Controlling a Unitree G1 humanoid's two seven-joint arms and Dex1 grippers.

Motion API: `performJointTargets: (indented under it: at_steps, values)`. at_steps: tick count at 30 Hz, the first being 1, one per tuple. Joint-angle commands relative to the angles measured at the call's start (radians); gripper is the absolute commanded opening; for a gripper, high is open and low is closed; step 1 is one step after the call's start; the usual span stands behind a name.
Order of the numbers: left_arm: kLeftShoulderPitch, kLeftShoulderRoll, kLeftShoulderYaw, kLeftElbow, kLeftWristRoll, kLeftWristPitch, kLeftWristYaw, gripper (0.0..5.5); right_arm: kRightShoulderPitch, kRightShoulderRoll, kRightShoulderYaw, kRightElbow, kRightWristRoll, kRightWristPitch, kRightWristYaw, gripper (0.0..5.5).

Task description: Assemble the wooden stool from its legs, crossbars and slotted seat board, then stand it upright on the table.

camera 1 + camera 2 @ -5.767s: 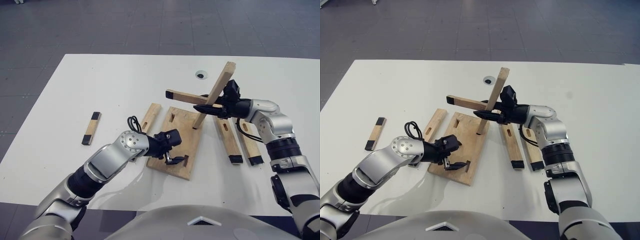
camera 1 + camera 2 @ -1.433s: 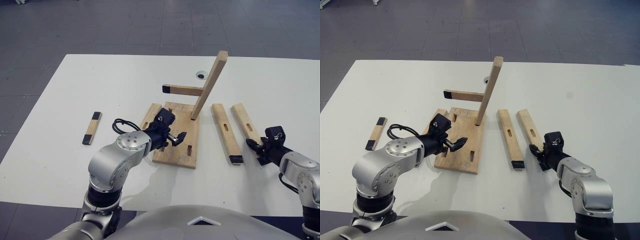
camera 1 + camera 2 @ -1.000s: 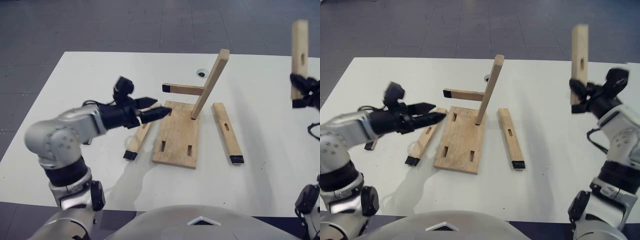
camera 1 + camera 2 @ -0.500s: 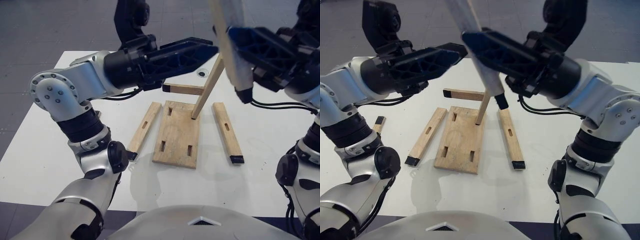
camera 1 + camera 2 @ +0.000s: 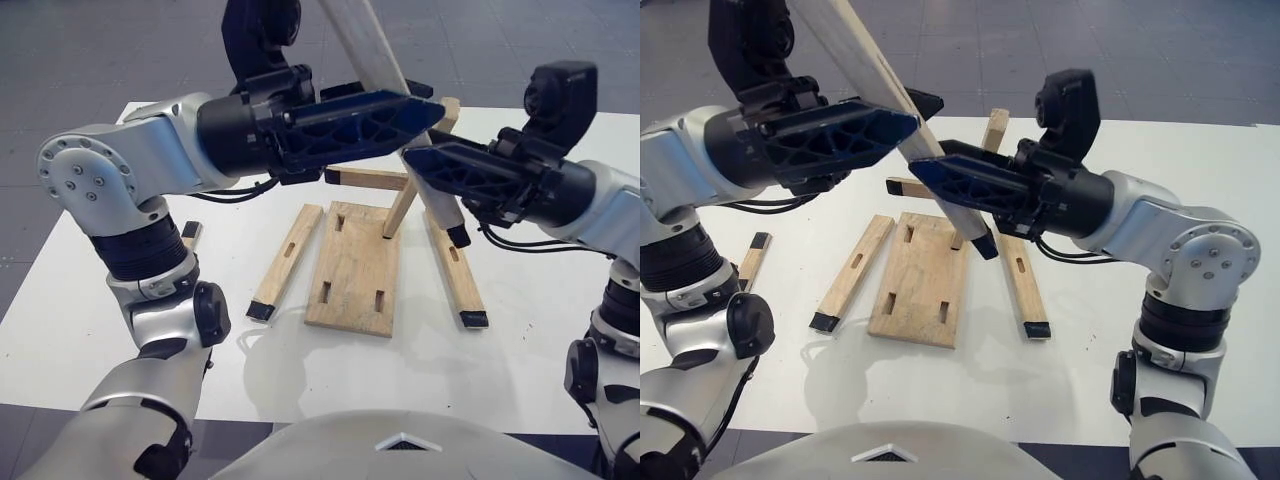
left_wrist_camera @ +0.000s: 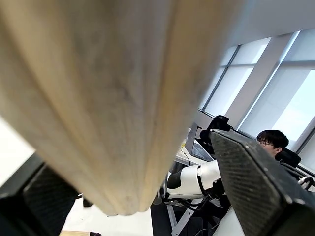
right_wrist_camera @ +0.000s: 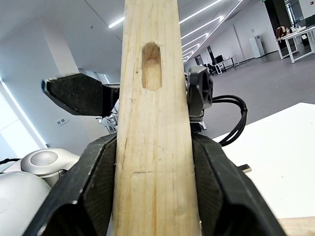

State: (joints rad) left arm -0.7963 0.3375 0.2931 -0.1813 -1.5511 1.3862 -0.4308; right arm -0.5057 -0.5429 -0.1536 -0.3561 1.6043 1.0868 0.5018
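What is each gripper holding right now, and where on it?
Right gripper clamps a stool leg near its black-capped lower end, below the slot. Left gripper straddles the leg's upper part, fingers open.

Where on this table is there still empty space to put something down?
Free: the near strip of table in front of the seat board, and the stretch right of the right-hand lying leg. Crowded: the middle, around the board, standing leg and left lying leg.

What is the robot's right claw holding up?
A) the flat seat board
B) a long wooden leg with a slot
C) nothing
B: the right gripper is clamped on a slotted wooden leg, while the seat board lies flat.
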Motion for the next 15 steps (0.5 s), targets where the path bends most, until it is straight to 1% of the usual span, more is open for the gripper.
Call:
performJointTargets:
  at_steps: [1, 7, 15]
  values:
    - [0.032, 0.029, -0.048, -0.011, -0.034, -0.041, 0.035, 4.18, 0.031, -0.023, 0.047, -0.031, -0.052, 0.009, 0.046, 2.02]
    - [0.056, 0.086, -0.089, -0.018, -0.062, -0.077, 0.034, 4.18, 0.044, -0.051, 0.062, -0.030, -0.088, 0.005, 0.100, 2.02]
    - [0.093, 0.154, -0.140, -0.014, -0.062, -0.091, 0.023, 3.03, 0.049, -0.059, 0.068, -0.028, -0.121, -0.003, 0.132, 2.02]
